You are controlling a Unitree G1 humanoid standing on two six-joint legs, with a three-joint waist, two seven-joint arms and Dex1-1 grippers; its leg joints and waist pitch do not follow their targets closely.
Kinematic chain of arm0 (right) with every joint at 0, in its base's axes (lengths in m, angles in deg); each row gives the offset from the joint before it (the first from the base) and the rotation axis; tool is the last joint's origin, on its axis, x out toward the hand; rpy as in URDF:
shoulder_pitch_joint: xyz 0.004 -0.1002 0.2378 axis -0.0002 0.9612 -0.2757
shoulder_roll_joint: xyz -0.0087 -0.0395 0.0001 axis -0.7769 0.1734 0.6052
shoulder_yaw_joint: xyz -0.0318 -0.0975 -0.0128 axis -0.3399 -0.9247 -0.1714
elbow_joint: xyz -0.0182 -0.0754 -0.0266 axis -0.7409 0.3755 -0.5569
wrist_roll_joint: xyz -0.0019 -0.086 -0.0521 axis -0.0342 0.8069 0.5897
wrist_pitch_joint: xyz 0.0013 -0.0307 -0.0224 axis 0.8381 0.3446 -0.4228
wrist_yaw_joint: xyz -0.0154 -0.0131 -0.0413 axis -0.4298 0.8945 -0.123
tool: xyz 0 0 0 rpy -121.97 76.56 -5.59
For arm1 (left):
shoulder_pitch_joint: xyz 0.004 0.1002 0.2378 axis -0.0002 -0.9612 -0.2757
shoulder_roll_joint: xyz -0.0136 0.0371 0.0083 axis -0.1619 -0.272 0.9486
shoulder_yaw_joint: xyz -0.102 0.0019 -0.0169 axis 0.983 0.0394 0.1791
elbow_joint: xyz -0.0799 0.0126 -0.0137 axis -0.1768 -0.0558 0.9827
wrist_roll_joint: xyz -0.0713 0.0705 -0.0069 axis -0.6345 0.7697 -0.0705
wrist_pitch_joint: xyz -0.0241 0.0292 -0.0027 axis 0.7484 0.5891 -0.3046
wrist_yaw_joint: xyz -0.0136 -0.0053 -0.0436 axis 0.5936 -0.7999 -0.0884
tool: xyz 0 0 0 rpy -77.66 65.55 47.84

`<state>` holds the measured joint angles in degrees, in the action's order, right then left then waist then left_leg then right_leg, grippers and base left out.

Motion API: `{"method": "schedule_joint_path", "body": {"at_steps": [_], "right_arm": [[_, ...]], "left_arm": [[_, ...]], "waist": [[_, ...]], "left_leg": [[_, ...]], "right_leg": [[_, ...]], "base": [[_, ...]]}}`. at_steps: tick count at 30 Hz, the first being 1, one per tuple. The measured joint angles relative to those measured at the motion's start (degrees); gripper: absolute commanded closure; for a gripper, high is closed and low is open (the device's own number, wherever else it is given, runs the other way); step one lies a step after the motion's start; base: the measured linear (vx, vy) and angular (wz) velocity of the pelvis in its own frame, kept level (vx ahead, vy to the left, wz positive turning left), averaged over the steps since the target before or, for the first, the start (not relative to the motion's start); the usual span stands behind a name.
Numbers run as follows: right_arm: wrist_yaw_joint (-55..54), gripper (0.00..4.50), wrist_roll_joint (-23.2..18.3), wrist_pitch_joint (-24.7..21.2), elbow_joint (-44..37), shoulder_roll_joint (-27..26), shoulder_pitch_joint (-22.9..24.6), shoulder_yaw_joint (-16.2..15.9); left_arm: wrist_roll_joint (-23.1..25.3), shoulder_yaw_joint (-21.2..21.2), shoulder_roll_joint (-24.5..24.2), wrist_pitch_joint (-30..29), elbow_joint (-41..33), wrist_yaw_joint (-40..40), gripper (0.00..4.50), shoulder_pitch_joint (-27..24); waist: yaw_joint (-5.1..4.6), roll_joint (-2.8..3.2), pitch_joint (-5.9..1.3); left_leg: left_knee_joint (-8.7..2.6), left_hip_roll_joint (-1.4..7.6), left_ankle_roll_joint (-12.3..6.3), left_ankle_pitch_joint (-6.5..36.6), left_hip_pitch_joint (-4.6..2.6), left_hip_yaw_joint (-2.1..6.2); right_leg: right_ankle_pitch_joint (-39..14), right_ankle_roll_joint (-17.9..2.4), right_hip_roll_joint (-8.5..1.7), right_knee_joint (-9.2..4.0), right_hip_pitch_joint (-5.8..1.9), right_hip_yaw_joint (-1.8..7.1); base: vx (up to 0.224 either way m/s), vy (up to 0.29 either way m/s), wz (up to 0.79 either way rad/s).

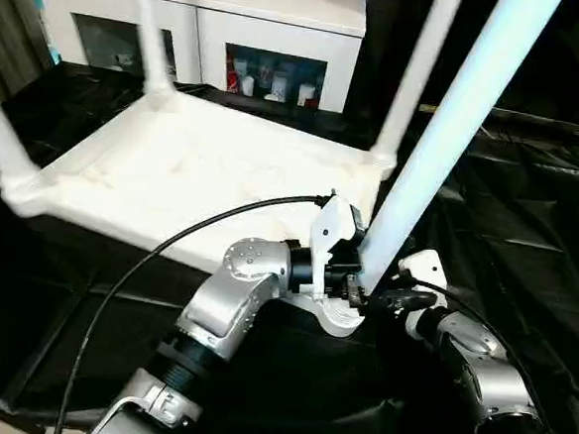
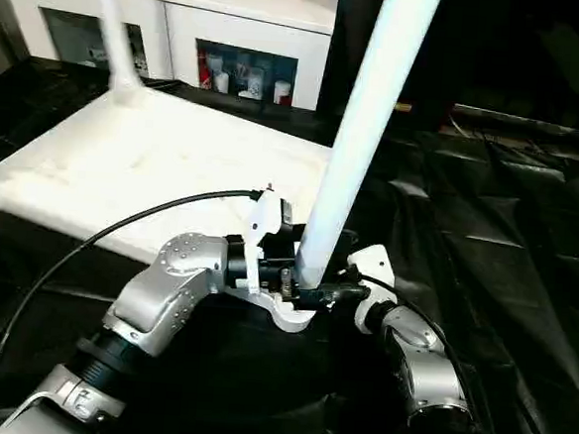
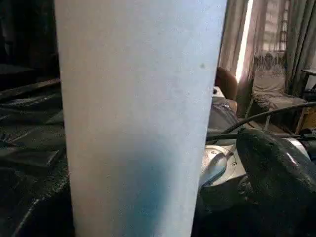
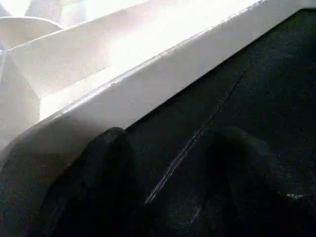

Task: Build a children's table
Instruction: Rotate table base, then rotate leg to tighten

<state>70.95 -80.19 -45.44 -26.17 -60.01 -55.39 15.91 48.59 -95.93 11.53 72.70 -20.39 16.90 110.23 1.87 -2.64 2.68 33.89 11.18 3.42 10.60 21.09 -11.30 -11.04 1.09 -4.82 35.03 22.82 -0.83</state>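
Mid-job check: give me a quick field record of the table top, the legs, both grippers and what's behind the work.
table top: white plastic rectangular table top, upside down on black-draped surface
legs fitted: three white tapered tube legs upright in corner sockets, e.g.
fourth leg: white tube leg, tilted, at the near right corner
left gripper: open, at the fourth leg's base
right gripper: open, holding nothing, beside the top's edge
background: white cabinet with glass doors

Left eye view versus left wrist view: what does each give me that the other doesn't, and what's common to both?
Left eye view: the upturned white table top, three more legs standing in its corner sockets, and the glass-door cabinet behind. Left wrist view: a curtained window and a chair across the room. Both: the near white leg, and the black cloth beneath.
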Motion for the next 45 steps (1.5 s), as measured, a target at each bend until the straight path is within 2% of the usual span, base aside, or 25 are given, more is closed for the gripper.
{"method": "schedule_joint_path", "body": {"at_steps": [4, 9, 13, 15, 19, 22, 25, 27, 30, 31, 33, 38, 39, 42, 45], "right_arm": [[-2.4, 1.3, 1.2, 2.22, 3.11, -0.07, -2.5, 0.27], [-2.52, 1.3, 0.92, 3.47, 2.76, 1.11, -3.4, 1.35], [0.95, 1.3, 0.3, 4.23, -0.79, 5.11, -2.98, 1.62], [3.65, 1.3, -0.11, 4.4, -2.74, 7.72, -1.43, 1.99], [10.53, 1.3, -1.44, 4.23, -7.36, 11.72, 2.51, 1.27], [14.17, 1.3, -1.87, 3.99, -10.57, 14.72, 4.78, 1.21], [17.09, 1.3, -2.25, 3.79, -13.6, 16.85, 6.47, 0.58], [18.98, 1.3, -2.91, 3.26, -15.99, 18.03, 7.93, 0.09], [21.6, 1.3, -4.21, 1.83, -19.31, 19.66, 9.74, -0.36], [22.11, 1.3, -4.42, 1.48, -19.62, 19.86, 10.01, -0.37], [22.74, 1.3, -4.96, 0.73, -21.13, 20.87, 10.56, -0.33], [23.5, 1.3, -5.82, 0.28, -22.56, 21.68, 11.34, 0.21], [23.71, 1.3, -5.99, -0.11, -23.05, 21.88, 11.69, 0.21], [24.03, 1.3, -6.45, -0.9, -23.62, 22.47, 12.0, 0.2], [24.03, 1.3, -6.53, -1.13, -23.63, 22.85, 12.01, 0.2]], "left_arm": [[2.11, -0.05, 1.86, 2.66, 3.58, -3.72, 0.03, 1.79], [4.79, -0.22, 1.31, 6.0, 7.71, -6.35, 0.03, 3.71], [5.44, 0.61, -3.11, 8.09, 9.24, -4.46, 0.03, 4.24], [5.17, 1.16, -5.9, 8.18, 9.78, -1.57, 0.03, 4.22], [4.61, 0.58, -11.6, 7.78, 10.97, 7.22, 0.03, 4.35], [5.29, 0.14, -15.22, 9.01, 15.34, 11.3, 0.39, 5.82], [6.97, -0.21, -16.78, 11.48, 18.99, 13.13, 0.42, 8.55], [8.89, -0.89, -16.77, 14.28, 21.57, 13.13, 0.74, 10.41], [11.12, -1.84, -16.76, 16.93, 24.97, 13.06, 0.82, 11.87], [11.32, -1.98, -16.64, 17.54, 25.81, 13.1, 1.07, 11.96], [11.74, -2.66, -16.03, 18.82, 28.03, 13.42, 1.19, 12.55], [13.64, -3.34, -15.73, 21.72, 31.43, 13.47, 1.34, 14.4], [13.83, -3.54, -15.67, 21.86, 32.36, 13.81, 1.6, 14.75], [14.25, -3.96, -15.67, 21.86, 33.89, 15.14, 1.73, 15.16], [14.75, -4.13, -15.57, 22.22, 35.12, 16.03, 2.14, 15.38]], "waist": [[0.06, 0.12, 0.08], [0.23, 0.32, 0.2], [0.73, 0.38, 0.23], [1.42, 0.41, 0.23], [1.94, 0.56, 0.3], [2.01, 1.03, 0.34], [2.16, 1.23, 0.26], [2.34, 1.52, 0.19], [2.59, 1.9, 0.13], [2.56, 1.94, 0.12], [2.68, 2.21, 0.21], [3.21, 2.44, 0.17], [3.26, 2.46, 0.18], [3.29, 2.46, 0.18], [3.27, 2.46, 0.18]], "left_leg": [[0.02, -0.01, 0.0, 0.0, 0.07, -0.01], [-0.01, 0.01, -0.01, -0.01, 0.09, 0.0], [0.0, 0.01, -0.02, -0.01, 0.09, -0.02], [0.0, 0.02, -0.02, -0.01, 0.08, -0.03], [0.01, 0.01, -0.03, -0.01, 0.09, -0.06], [0.05, -0.05, -0.03, -0.01, 0.09, -0.07], [0.04, -0.05, -0.03, 0.0, 0.08, -0.05], [0.06, -0.07, -0.03, 0.0, 0.04, -0.05], [0.05, -0.07, -0.03, 0.0, 0.03, -0.05], [0.05, -0.07, -0.03, 0.0, 0.03, -0.05], [0.04, -0.07, -0.03, 0.0, 0.06, -0.05], [0.04, -0.07, -0.03, 0.0, 0.06, -0.05], [0.04, -0.07, -0.03, 0.0, 0.07, -0.05], [0.04, -0.08, -0.03, 0.0, 0.07, -0.06], [0.04, -0.08, -0.03, 0.0, 0.07, -0.06]], "right_leg": [[0.07, -0.12, 0.0, -0.02, 0.06, 0.0], [0.07, -0.12, 0.01, 0.0, 0.12, -0.02], [0.07, -0.12, 0.01, -0.02, 0.11, -0.02], [0.07, -0.12, 0.01, -0.05, 0.09, -0.02], [0.07, -0.12, -0.02, -0.05, 0.08, -0.01], [0.08, -0.13, -0.07, -0.03, 0.07, 0.0], [0.09, -0.15, -0.08, -0.02, 0.05, -0.02], [0.1, -0.16, -0.1, -0.03, 0.0, -0.01], [0.09, -0.15, -0.12, -0.03, 0.0, -0.02], [0.09, -0.15, -0.11, -0.02, 0.02, -0.02], [0.09, -0.15, -0.11, -0.02, 0.04, -0.03], [0.09, -0.16, -0.12, -0.03, 0.03, -0.05], [0.09, -0.16, -0.12, -0.03, 0.03, -0.05], [0.09, -0.15, -0.14, -0.04, 0.03, -0.04], [0.09, -0.15, -0.14, -0.03, 0.03, -0.05]], "base": [[0.0, 0.0, 0.0], [0.0, 0.0, 0.0], [0.0, 0.0, 0.0], [0.0, 0.0, 0.0], [0.0, 0.0, 0.0], [0.0, 0.0, 0.0], [0.0, 0.0, 0.0], [0.0, 0.0, 0.0], [0.0, 0.0, 0.0], [0.0, 0.0, 0.0], [0.0, 0.0, 0.0], [0.0, 0.0, 0.0], [0.0, 0.0, 0.0], [0.0, 0.0, 0.0], [0.0, 0.0, 0.0]]}}
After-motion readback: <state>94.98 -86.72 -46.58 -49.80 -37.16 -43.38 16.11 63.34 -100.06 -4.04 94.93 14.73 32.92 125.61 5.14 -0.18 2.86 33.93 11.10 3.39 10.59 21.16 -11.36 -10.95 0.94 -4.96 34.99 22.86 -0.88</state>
